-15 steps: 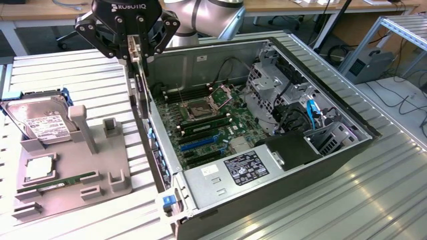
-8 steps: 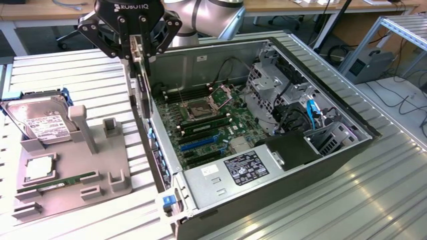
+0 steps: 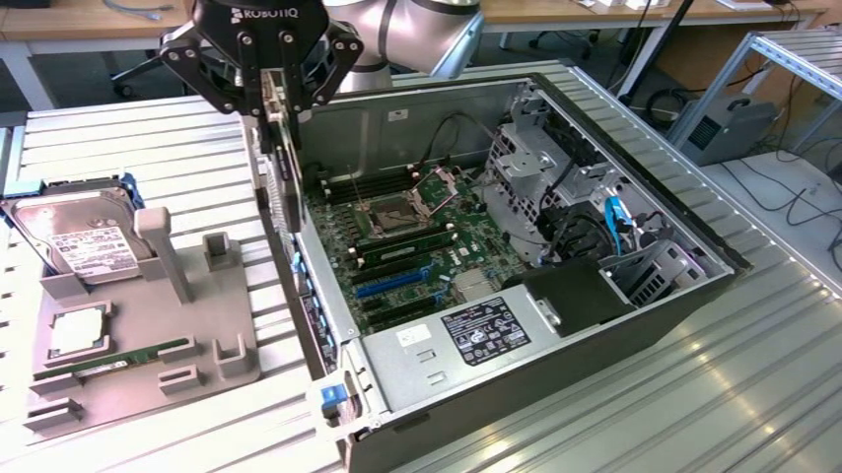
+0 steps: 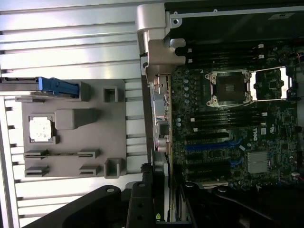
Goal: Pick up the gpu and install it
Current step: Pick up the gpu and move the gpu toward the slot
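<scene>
The gpu (image 3: 280, 148) is a thin dark card seen edge-on, hanging upright. My gripper (image 3: 276, 103) is shut on its upper part. The card hovers over the left wall of the open computer case (image 3: 684, 296), on the exterior view's left side of the motherboard (image 3: 408, 232). The blue expansion slots (image 3: 390, 280) lie lower down on the board, apart from the card. In the wrist view the gpu (image 4: 160, 99) runs away from my gripper (image 4: 159, 178) along the case edge, and its silver-beige bracket (image 4: 154, 47) is at the far end. The blue slots (image 4: 213, 145) sit beside it.
A grey parts holder (image 3: 158, 325) stands at the exterior view's left with a hard drive (image 3: 79, 241), a processor (image 3: 77, 330) and a green RAM stick (image 3: 112, 363). Inside the case are a power supply (image 3: 487, 330), a drive cage (image 3: 539, 187) and loose cables (image 3: 612, 222).
</scene>
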### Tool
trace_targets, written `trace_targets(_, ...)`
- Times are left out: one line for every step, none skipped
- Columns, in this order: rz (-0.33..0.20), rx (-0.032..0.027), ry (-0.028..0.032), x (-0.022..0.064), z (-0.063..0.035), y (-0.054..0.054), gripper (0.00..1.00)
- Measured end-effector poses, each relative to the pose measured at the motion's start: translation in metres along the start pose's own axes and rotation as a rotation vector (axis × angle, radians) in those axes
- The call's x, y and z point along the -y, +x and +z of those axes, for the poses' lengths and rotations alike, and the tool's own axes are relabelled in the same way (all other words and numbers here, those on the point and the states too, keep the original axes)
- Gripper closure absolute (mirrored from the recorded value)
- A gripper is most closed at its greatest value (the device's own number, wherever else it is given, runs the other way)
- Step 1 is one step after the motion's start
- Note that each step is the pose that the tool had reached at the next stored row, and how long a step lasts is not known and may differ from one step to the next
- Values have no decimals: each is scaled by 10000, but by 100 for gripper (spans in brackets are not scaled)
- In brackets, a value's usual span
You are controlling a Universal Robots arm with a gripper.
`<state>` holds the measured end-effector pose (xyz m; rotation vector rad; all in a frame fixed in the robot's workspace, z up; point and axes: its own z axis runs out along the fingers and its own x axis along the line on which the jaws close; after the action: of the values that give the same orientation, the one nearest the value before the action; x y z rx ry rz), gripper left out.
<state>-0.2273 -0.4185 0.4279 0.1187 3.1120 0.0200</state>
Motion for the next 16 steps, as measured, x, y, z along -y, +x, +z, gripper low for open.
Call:
trace_targets(-1, 0, 0, 0, 0, -4, 73)
trace_targets(-1, 0, 0, 0, 1, -7, 73)
trace_targets(-1, 0, 0, -1, 1, -11, 73)
trace_targets(-1, 0, 1, -1, 1, -15, 73)
trace_targets(-1, -1, 0, -1, 2, -19, 73)
trace_targets(-1, -1, 0, -2, 2, -23, 73)
trace_targets(-1, 0, 0, -2, 3, -27, 73)
trace_targets(-1, 0, 0, -2, 3, -30, 73)
trace_targets(0, 0, 0, -3, 3, -35, 73)
trace_targets(-1, 0, 0, -3, 4, -38, 73)
trace_targets(0, -1, 0, -3, 4, -42, 73)
trace_targets(-1, 0, 0, -3, 5, -46, 73)
trace_targets(-1, 0, 0, -3, 5, -49, 73)
trace_targets(-1, 0, -1, -4, 6, -53, 73)
trace_targets(-1, -1, 1, -4, 6, -57, 73)
trace_targets(-1, -1, 0, -4, 6, -61, 73)
